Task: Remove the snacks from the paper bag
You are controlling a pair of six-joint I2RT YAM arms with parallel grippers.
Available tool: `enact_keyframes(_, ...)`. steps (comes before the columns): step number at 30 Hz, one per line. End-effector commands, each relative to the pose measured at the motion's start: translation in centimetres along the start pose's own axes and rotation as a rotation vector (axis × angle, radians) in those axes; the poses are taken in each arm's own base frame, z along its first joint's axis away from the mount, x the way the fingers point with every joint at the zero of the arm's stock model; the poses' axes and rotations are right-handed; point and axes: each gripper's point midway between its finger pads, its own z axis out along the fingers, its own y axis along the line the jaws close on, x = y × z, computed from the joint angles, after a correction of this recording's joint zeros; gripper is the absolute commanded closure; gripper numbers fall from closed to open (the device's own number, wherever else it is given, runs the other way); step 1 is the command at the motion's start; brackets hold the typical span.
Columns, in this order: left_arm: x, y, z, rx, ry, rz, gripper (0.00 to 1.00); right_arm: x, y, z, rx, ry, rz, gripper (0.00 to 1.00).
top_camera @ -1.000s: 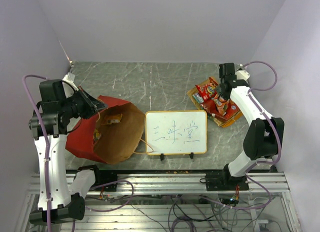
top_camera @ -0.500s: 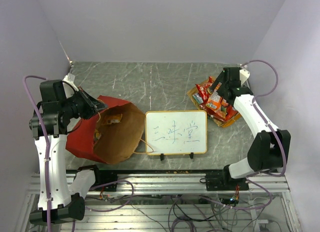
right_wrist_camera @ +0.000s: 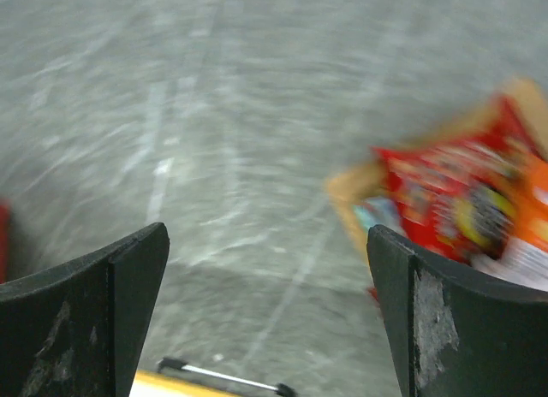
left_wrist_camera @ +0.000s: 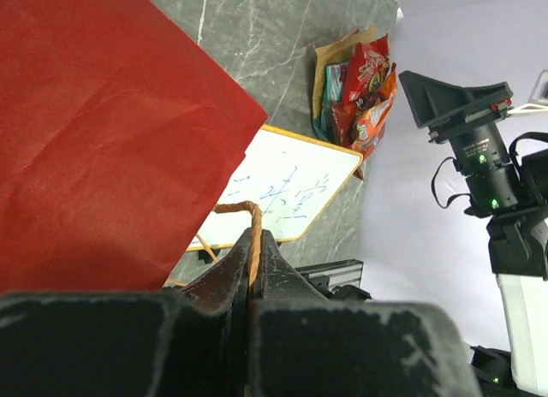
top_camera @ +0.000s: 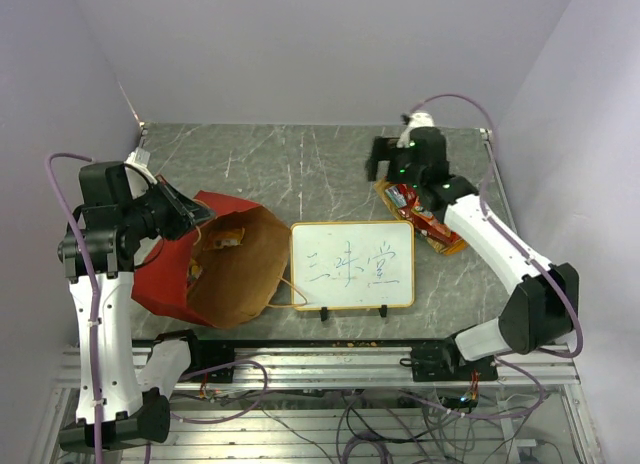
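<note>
From above, the paper bag (top_camera: 160, 284) lies on its side on the grey worktop (top_camera: 300, 164), at 9 o'clock from the whiteboard (top_camera: 352, 265). Its mouth is open toward the whiteboard and its brown inside shows. Inside, a yellow packet (top_camera: 228, 237) lies toward 12 o'clock of the opening, and a smaller bit of packaging (top_camera: 193, 272) sits at 9 o'clock, too small to make out. The left claw (top_camera: 195, 216) is at the bag's upper rim. The other snacks (top_camera: 425, 216) lie piled outside the bag at 2 o'clock from the whiteboard, with the right claw (top_camera: 385, 166) above the worktop at 11 o'clock from them.

At the left wrist, the left claw (left_wrist_camera: 253, 243) is pinched together on the bag's thin handle (left_wrist_camera: 251, 219), with the red outside of the bag at 10 o'clock.

At the right wrist, the picture is blurred. The right claw (right_wrist_camera: 270, 286) has its 2 fingers (right_wrist_camera: 128, 277) wide apart with nothing between them, and the snack pile is at 3 o'clock.
</note>
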Motion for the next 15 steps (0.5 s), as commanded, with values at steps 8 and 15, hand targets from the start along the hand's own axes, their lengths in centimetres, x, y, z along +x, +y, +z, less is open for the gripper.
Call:
enact_keyframes(8,0.7,0.0,-0.4,0.004,-0.005,-0.010,0.93,4.8,24.5,-12.9,-1.069,-0.410,-0.717,0.14)
enact_keyframes(15,0.9,0.2,-0.6,-0.006,0.004,-0.007,0.93,14.2,32.0,-15.9,-1.261,-0.435,-1.040,0.14)
